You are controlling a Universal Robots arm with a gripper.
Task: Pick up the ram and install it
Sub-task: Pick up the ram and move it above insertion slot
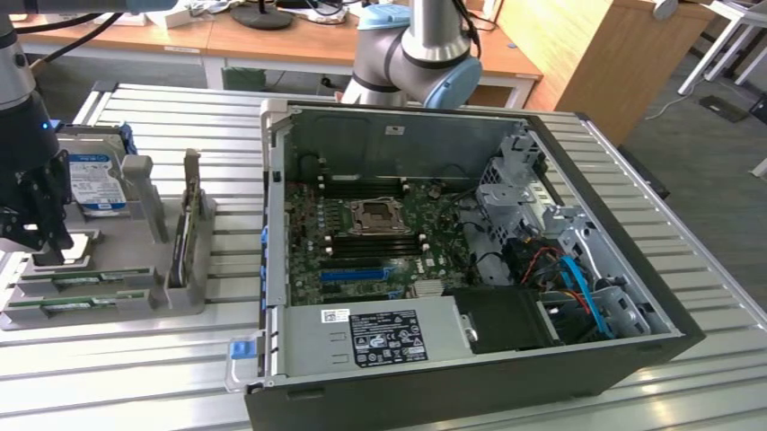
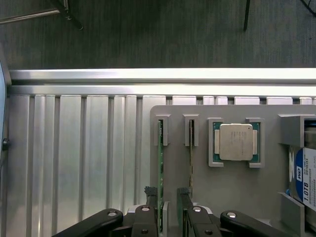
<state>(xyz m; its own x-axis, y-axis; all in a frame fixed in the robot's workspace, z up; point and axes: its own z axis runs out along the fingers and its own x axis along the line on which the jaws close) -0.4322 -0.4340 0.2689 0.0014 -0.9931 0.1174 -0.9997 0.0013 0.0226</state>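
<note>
- Green board, thin and long: in the exterior view the ram [image 1: 96,306] lies on edge in the nearest slot of the grey holder [image 1: 180,301]. The holder sits on the tabletop [image 1: 120,377] at that view's left, well apart from the open computer case [image 1: 623,296].
- My claw [image 1: 46,251] hangs over the holder's left end there. Its dark body hides the fingertips, and the arm is cut off by the frame edge.
- The memory slots beside the processor socket [image 1: 374,216] are free.
- In the wrist view my claw [image 2: 167,193] stands wide, a finger on each side of the ram [image 2: 160,158], gripping nothing. Whether either pad touches it I can't tell.
- A second stick [image 2: 190,148] sits just beside one finger. The processor chip [image 2: 236,142] and hard drive [image 2: 306,177] lie beyond.
- I judge this the pick-up step, with the install not begun. A sound grip calls for pads square on the ram's flat faces, clear of its neighbour.
- The ram's end by my claw is hidden.
</note>
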